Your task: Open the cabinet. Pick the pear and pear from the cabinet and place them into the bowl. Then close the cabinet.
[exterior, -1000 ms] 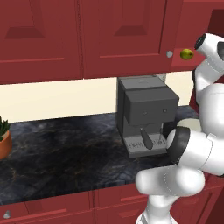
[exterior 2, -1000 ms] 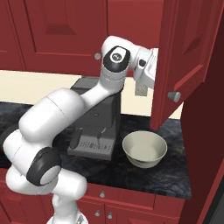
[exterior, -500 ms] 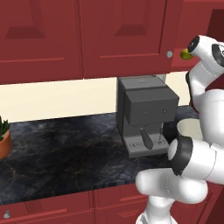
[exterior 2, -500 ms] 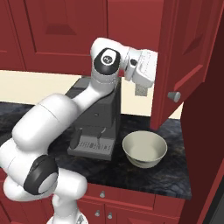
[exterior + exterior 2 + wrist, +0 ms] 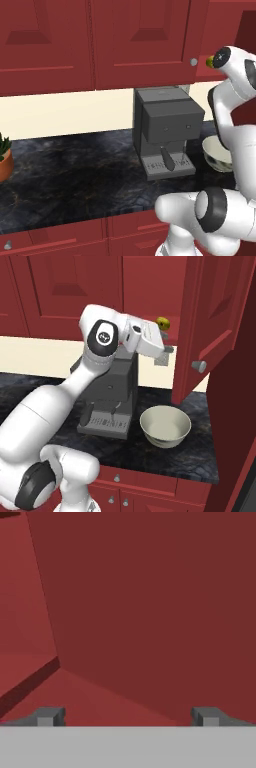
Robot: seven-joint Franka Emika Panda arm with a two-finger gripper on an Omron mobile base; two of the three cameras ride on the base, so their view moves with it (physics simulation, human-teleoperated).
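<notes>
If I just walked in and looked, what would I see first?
Probably the big white robot arm stretching up into the open dark red cabinet, its gripper open and empty. A small yellow-green pear sits on the shelf just past the hand. Down on the dark counter, a cream bowl sits beside the grey coffee machine.

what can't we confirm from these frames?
- Second pear: one pear shows on the cabinet shelf in the right base view; the arm and open door cover the rest of the shelf.
- Gripper to pear gap: the hand view faces bare red cabinet walls, with no fruit in it.
- Bowl contents: looks empty in the right base view; in the left base view the arm hides part of it.
</notes>
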